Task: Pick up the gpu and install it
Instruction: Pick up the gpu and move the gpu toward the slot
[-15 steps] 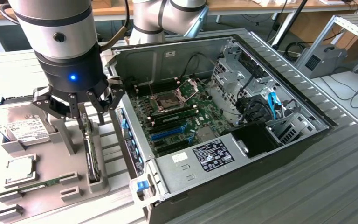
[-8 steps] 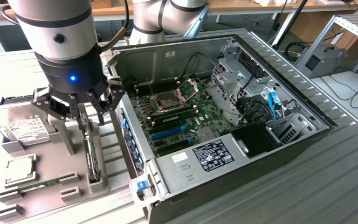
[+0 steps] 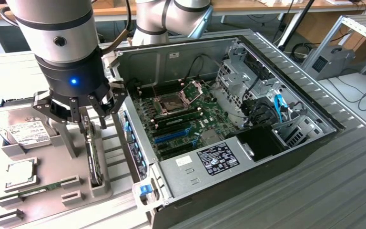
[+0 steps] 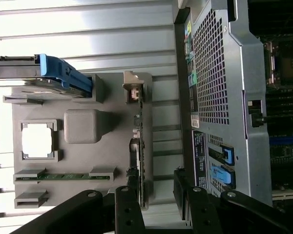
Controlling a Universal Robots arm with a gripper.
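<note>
We find the gpu [image 3: 94,160] [image 4: 141,146] standing on edge in a slot of the grey holder [image 3: 62,143] [image 4: 83,126], on the side nearest the open computer case [image 3: 189,164] [image 4: 224,83]. The pincer [image 3: 83,125] [image 4: 156,204] hangs above it with jaws part open, gripping nothing; whether a finger touches the card we cannot tell. The holder also carries a hard drive [image 3: 24,130] [image 4: 19,73], a processor [image 3: 21,173] [image 4: 37,141] and a RAM stick [image 3: 40,189] [image 4: 63,176]. All rest on the ribbed worktop [image 3: 335,186].

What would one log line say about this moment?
jaws: open, over gpu | gpu: on edge in grey holder, not gripped | case: open
</note>
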